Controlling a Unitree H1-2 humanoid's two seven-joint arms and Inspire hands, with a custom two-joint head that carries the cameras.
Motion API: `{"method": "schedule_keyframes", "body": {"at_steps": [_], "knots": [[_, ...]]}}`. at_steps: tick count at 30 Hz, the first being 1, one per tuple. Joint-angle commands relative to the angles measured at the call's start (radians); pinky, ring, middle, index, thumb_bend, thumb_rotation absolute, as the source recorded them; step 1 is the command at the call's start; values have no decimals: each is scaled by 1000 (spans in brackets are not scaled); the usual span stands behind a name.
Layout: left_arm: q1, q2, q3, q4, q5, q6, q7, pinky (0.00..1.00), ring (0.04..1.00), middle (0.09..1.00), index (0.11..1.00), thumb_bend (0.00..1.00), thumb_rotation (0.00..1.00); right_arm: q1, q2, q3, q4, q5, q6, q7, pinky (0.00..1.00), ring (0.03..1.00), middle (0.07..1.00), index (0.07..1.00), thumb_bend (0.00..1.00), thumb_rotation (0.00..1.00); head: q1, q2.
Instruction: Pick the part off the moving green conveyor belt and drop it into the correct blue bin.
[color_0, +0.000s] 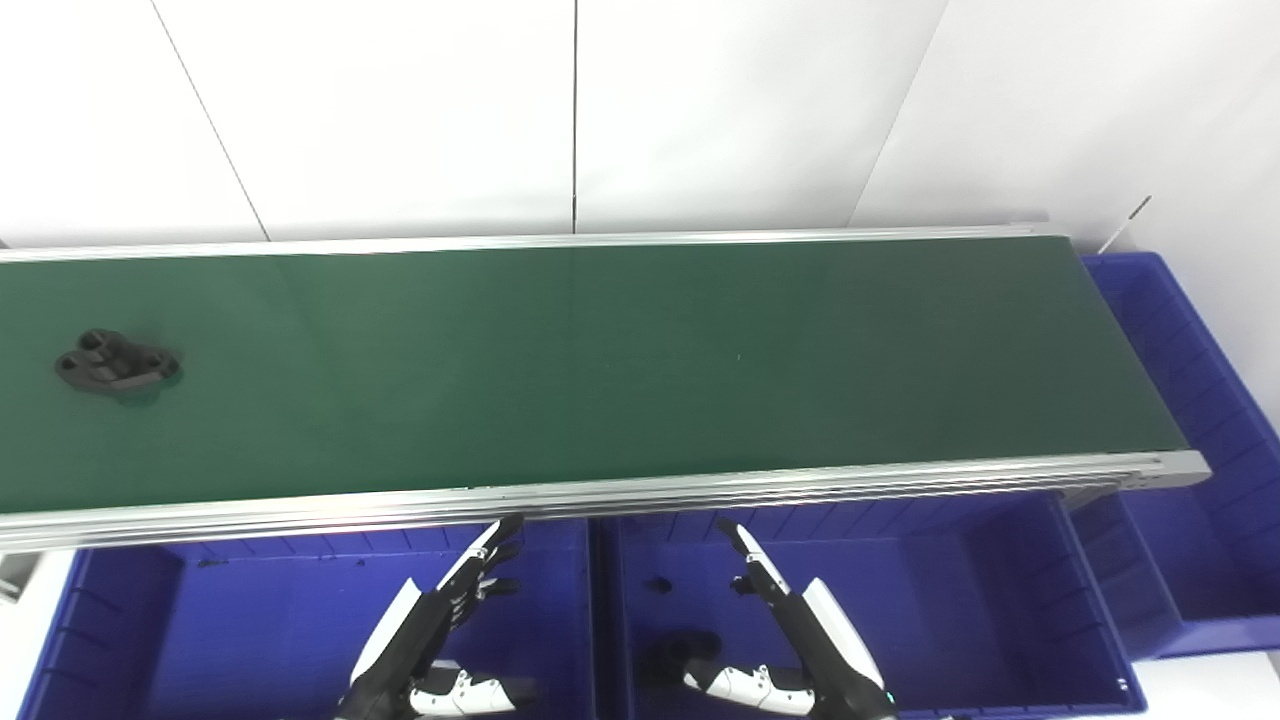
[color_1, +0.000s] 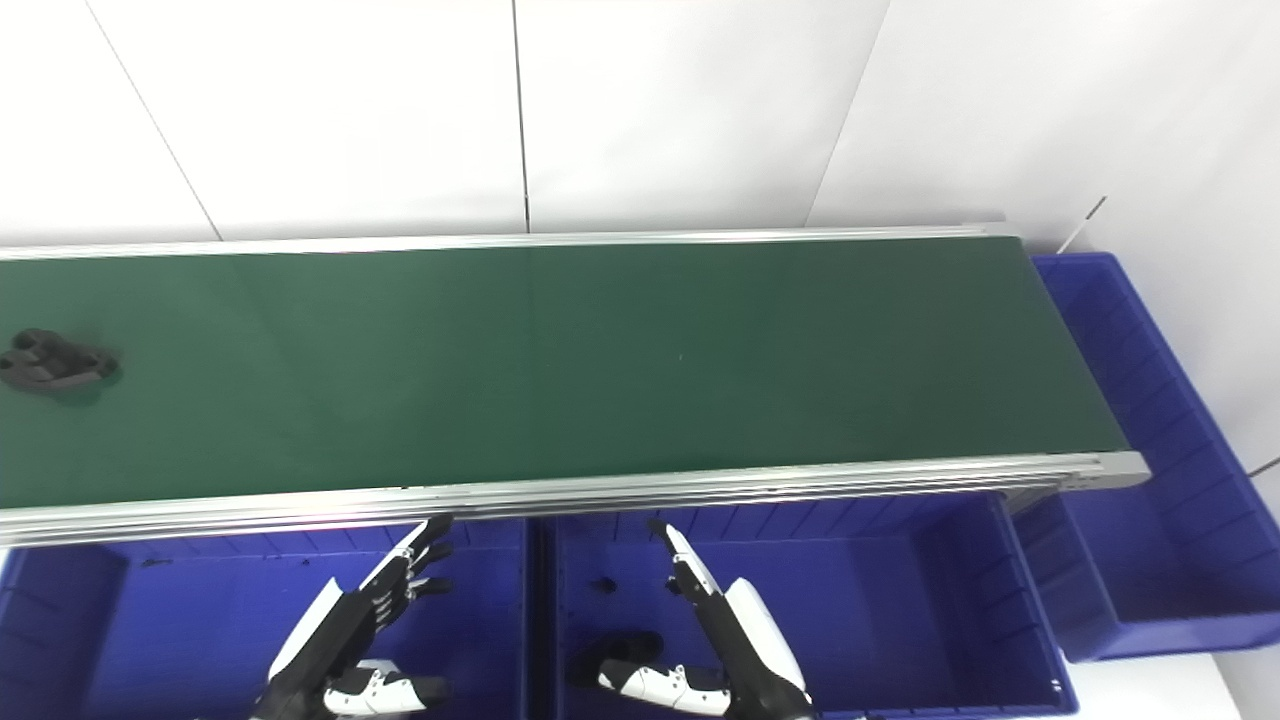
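Observation:
A black part (color_0: 115, 362) with lugs and holes lies on the green conveyor belt (color_0: 620, 350) near its far left end. Both hands hover low over the blue bins in front of the belt, far from the part. My left hand (color_0: 440, 630) is open above the left bin (color_0: 250, 620), fingers stretched toward the belt's rail. Over the middle bin (color_0: 950, 600) my right hand (color_0: 790, 630) is open too, thumb out to the left. Neither hand holds anything.
A third blue bin (color_0: 1190, 420) stands at the belt's right end. Small dark pieces (color_0: 680, 645) lie on the middle bin's floor near my right thumb. An aluminium rail (color_0: 600, 495) edges the belt's near side. White wall panels stand behind.

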Motion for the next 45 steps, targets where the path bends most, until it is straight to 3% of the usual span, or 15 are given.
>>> {"method": "schedule_keyframes", "body": {"at_steps": [1,4,6,7,8,11,12,16,24,35,38,41,45], "knots": [[-12,6,-6,-19,-5,-34,17,824,948,990,957,933,527,-2,-8,-5,-17,3,-52,-6,861,992,1000,1000,850,661,5,-1],[-13,5,-13,-15,4,-34,28,822,949,991,957,936,528,-3,-12,-6,-11,8,-57,-5,850,988,1000,1000,845,666,37,-15],[-16,2,-27,-8,17,-34,48,818,945,990,957,931,526,-5,-19,-9,6,20,-76,-6,875,994,1000,1000,843,655,119,-43],[-18,2,-35,-3,23,-34,59,817,942,988,957,929,526,-7,-25,-10,16,24,-90,-6,892,997,1000,1000,845,655,119,-43],[-20,-2,-44,5,27,-34,69,820,940,985,956,930,528,-11,-32,-12,32,27,-112,-8,907,999,1000,1000,842,660,181,-68],[-25,-7,-73,20,44,-34,108,844,951,971,941,944,528,-15,-40,-21,65,40,-157,-16,920,1000,1000,1000,840,666,235,-97],[-28,-10,-83,27,44,-34,118,847,952,968,937,948,530,-16,-42,-25,78,49,-171,-17,923,1000,1000,1000,842,667,283,-127],[-38,-17,-105,50,24,-34,128,801,925,954,912,954,496,-26,-50,-33,124,57,-218,-26,925,1000,1000,1000,819,677,328,-168],[-70,-7,-163,86,57,-34,205,781,886,932,895,944,486,-35,-64,-19,140,66,-225,-75,973,1000,1000,1000,825,653,345,-213],[-114,17,-259,138,84,-34,337,762,870,917,881,930,477,-62,-118,88,99,50,-225,-327,871,944,981,1000,749,617,330,-276],[-129,22,-284,153,88,-34,366,769,864,910,877,943,506,-74,-142,123,77,48,-225,-403,785,893,938,998,751,608,338,-290],[-136,26,-301,156,77,-34,377,766,861,907,873,938,499,-89,-165,151,18,71,-225,-465,775,863,891,980,755,565,342,-295],[-146,27,-318,168,74,-34,391,770,861,903,869,934,496,-119,-177,145,-70,34,-225,-539,572,697,758,902,813,527,346,-300]]}}
